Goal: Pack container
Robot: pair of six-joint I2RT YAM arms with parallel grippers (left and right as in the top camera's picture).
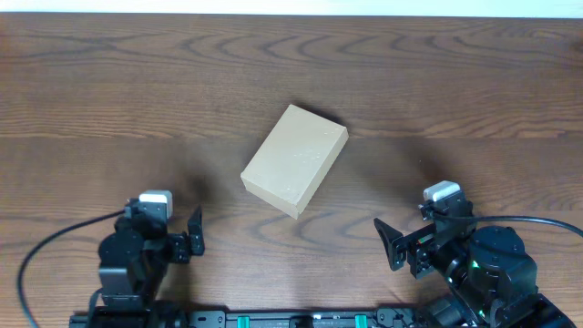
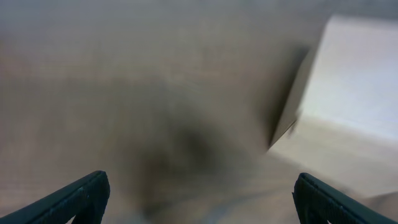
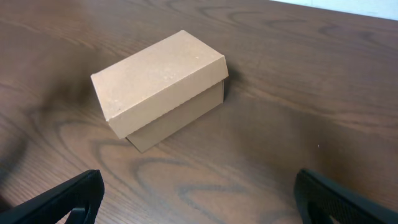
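The container (image 1: 294, 159) is a plain tan cardboard box with its lid shut, lying at an angle in the middle of the wooden table. It shows whole in the right wrist view (image 3: 158, 84) and blurred at the right edge of the left wrist view (image 2: 345, 106). My left gripper (image 1: 194, 237) is open and empty near the front left, short of the box (image 2: 199, 199). My right gripper (image 1: 393, 248) is open and empty near the front right, apart from the box (image 3: 199, 199).
The brown wooden table (image 1: 137, 82) stretches all round the box. A pale wall strip (image 1: 291, 5) runs along the table's far edge. Black cables (image 1: 55, 241) trail from both arms at the front.
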